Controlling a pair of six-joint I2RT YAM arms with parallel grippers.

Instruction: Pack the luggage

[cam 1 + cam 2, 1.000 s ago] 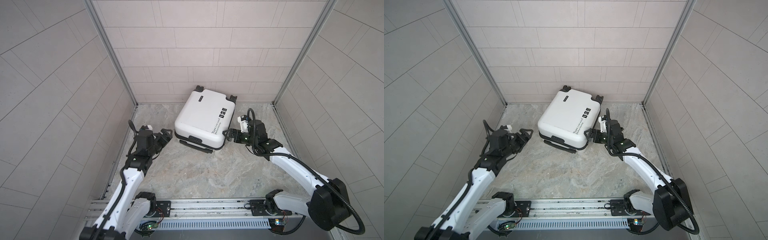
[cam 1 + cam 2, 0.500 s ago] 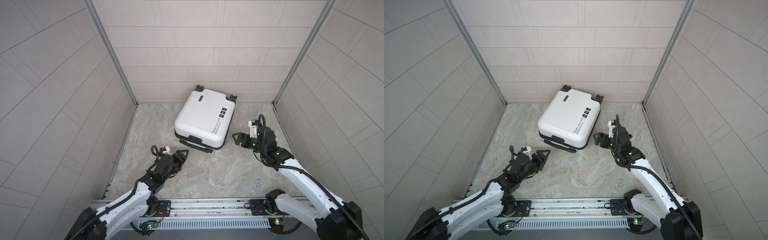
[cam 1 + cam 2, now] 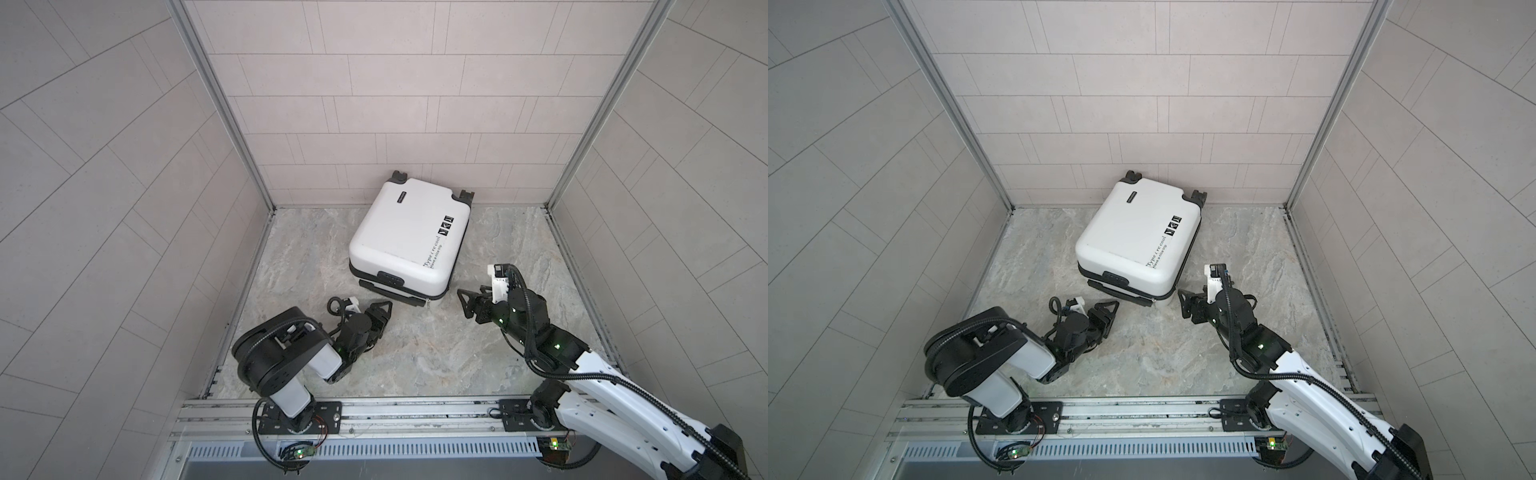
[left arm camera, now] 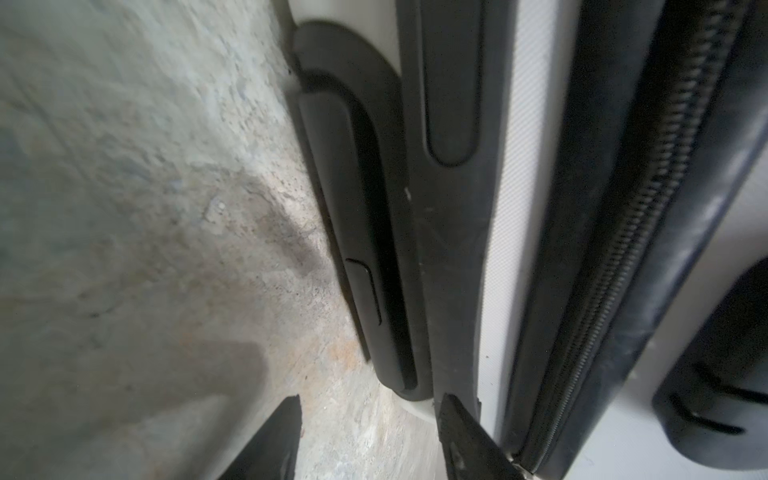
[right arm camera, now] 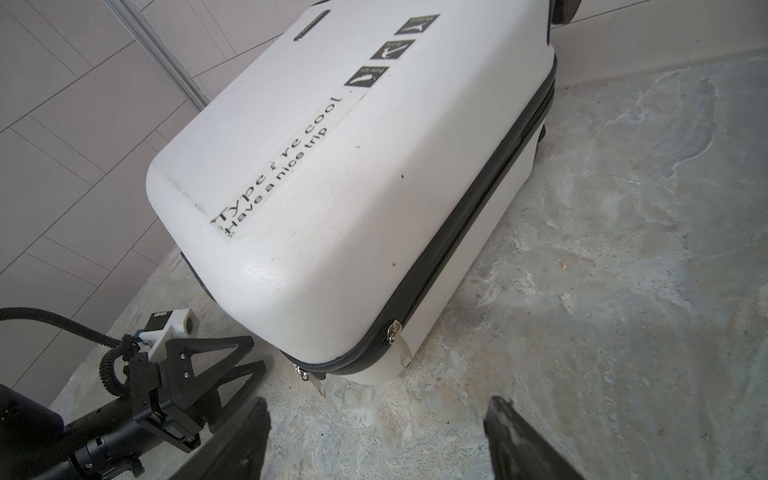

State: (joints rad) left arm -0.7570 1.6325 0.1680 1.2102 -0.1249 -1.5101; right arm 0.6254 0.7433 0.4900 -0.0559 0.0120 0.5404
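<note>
Folded low w/ L fingers (image 3: 381, 311) parted, empty, just beside suitcase (image 3: 405, 237). Stretched fwd w/ R fingers (image 3: 467, 300) wide apart, empty.

Both top views: bright, even diffuse light, soft shadows on the floor, wide-angle bending at edges. Left wrist view: dim, close-up soft, smeared. Right wrist view: sharp; right claw (image 5: 380, 432) tips blurred.

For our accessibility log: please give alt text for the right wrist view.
A closed white suitcase lies flat on a marbled floor, black zipper band and two metal pulls facing the camera. The left claw sits open near its corner; the right claw's open tips show in the foreground.
</note>
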